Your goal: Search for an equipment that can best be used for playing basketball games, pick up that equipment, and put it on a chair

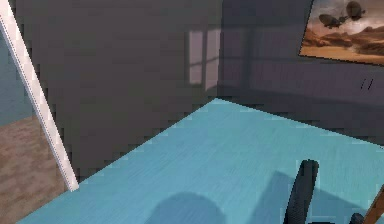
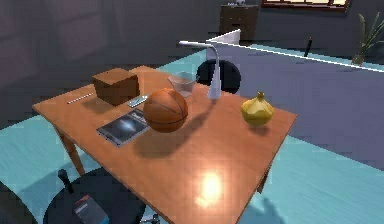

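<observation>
An orange basketball (image 2: 166,109) rests on the wooden table (image 2: 220,165), near its middle in the arm side view. A dark round chair (image 2: 95,200) stands at the table's near left corner, with a small flat thing (image 2: 90,208) on its seat. A second dark chair (image 2: 225,75) stands behind the table's far side. In the forward view, the back of a dark chair (image 1: 305,190) rises at the lower right.
On the table lie a brown box (image 2: 115,84), a white desk lamp (image 2: 212,60), a yellow gourd-like thing (image 2: 257,110), a flat grey tablet or book (image 2: 125,128) and a clear glass (image 2: 182,82). The floor is teal. Ahead stand a dark wall with a painting (image 1: 350,28) and a white door frame (image 1: 40,100).
</observation>
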